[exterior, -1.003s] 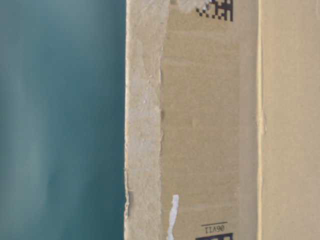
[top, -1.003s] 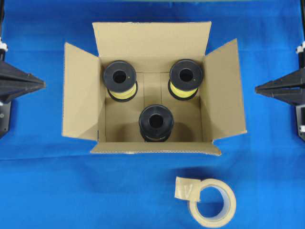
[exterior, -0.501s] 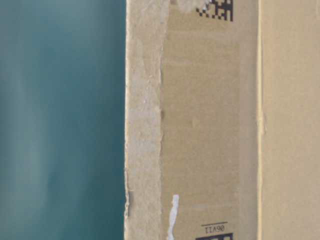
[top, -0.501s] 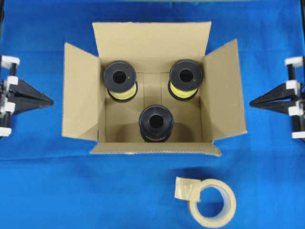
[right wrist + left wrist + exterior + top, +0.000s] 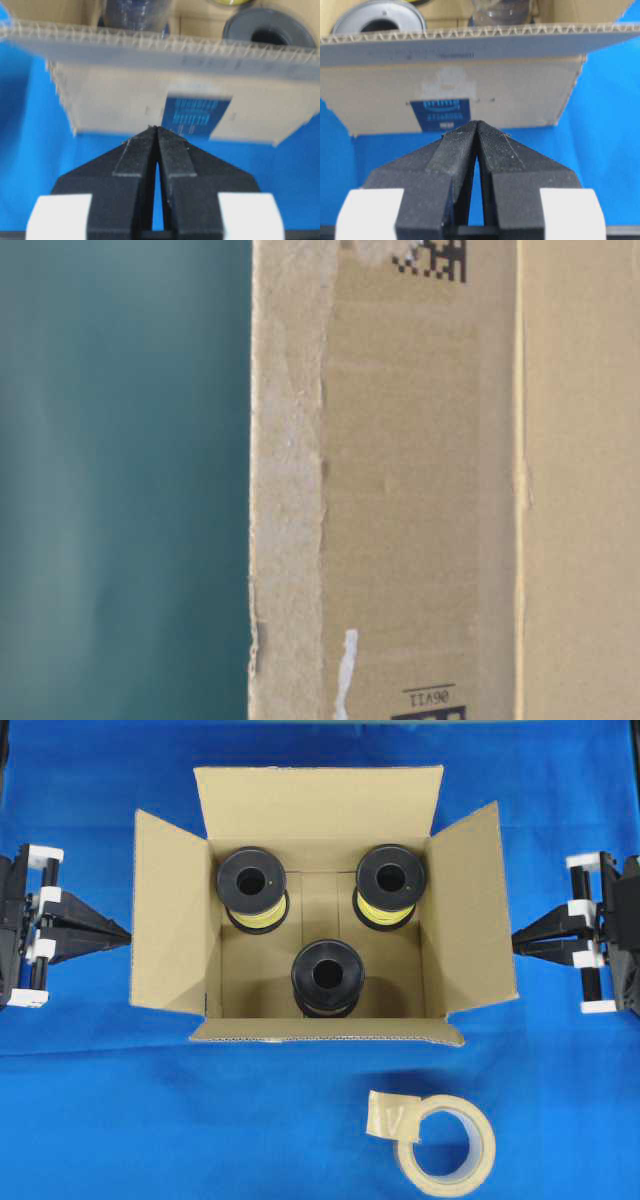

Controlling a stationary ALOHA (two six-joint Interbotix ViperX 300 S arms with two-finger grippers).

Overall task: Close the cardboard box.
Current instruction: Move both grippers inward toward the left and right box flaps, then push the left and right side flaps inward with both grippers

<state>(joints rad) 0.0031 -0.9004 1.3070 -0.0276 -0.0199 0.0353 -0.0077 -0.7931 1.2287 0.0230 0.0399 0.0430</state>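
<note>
The cardboard box [image 5: 170, 920] stands open in the middle of the blue cloth, all four brown flaps spread outward. Inside it stand three black spools [image 5: 327, 976]. My left gripper [image 5: 126, 932] is shut and empty, its tip just off the edge of the box's left flap [image 5: 450, 45]. My right gripper [image 5: 516, 937] is slightly open and empty too, its tip at the edge of the right flap [image 5: 150, 52]. A box wall [image 5: 400, 490] with code marks fills the table-level view.
A roll of beige packing tape [image 5: 445, 1144] lies on the blue cloth [image 5: 100, 1100] in front of the box, right of centre, with a loose end sticking up at its left.
Both arms have moved inward toward the box: the left gripper rightward to the left flap's edge, the right gripper leftward to the right flap's edge. The box and tape have not moved.
</note>
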